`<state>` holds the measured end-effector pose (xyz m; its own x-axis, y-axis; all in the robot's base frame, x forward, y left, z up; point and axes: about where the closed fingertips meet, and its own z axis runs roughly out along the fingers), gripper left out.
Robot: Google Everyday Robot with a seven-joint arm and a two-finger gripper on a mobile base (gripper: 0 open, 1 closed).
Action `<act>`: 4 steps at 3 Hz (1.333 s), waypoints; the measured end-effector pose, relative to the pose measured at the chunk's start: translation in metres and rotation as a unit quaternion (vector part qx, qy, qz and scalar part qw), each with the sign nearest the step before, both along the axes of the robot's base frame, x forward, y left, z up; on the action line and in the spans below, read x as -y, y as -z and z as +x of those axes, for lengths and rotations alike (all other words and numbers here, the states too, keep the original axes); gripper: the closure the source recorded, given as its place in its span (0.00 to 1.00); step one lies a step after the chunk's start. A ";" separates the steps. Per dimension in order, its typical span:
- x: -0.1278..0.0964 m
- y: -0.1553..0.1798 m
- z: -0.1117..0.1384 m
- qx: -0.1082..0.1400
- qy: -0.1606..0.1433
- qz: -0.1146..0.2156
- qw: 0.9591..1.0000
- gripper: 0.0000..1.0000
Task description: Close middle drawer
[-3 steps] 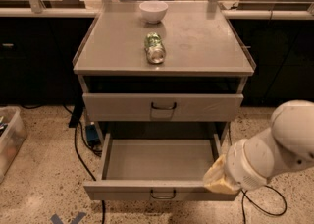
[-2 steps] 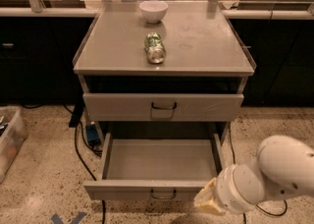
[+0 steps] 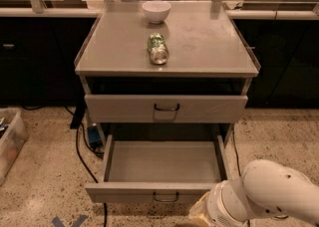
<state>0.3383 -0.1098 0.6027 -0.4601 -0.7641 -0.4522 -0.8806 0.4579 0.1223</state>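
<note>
The middle drawer [image 3: 162,164] of the grey metal cabinet is pulled far out and is empty inside. Its flat front [image 3: 124,192] faces me at the bottom, with a small dark loop handle [image 3: 166,198] at its centre. My gripper [image 3: 201,213] is at the bottom edge, just right of the handle and in front of the drawer's front. The thick white arm [image 3: 269,191] reaches in from the bottom right and covers the front's right end. The top drawer [image 3: 166,108] above is pushed in.
A white bowl [image 3: 156,11] and a green can [image 3: 158,48] lying on its side are on the cabinet top [image 3: 209,42]. Black cables [image 3: 82,146] run on the floor at the left of the cabinet. A clear bin [image 3: 9,141] stands far left. Dark counters are behind.
My arm has swung left and down along the drawer's front, from its right corner towards the handle. The drawer has not visibly moved.
</note>
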 end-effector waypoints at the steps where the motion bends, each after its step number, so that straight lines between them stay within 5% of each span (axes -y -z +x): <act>1: 0.000 0.000 -0.001 -0.001 -0.003 0.000 1.000 1.00; 2: -0.005 0.029 -0.003 -0.002 -0.010 0.009 1.000 1.00; 3: -0.009 0.060 0.014 0.017 0.020 0.070 0.997 1.00; 4: -0.009 0.087 0.000 -0.005 0.022 0.091 0.996 1.00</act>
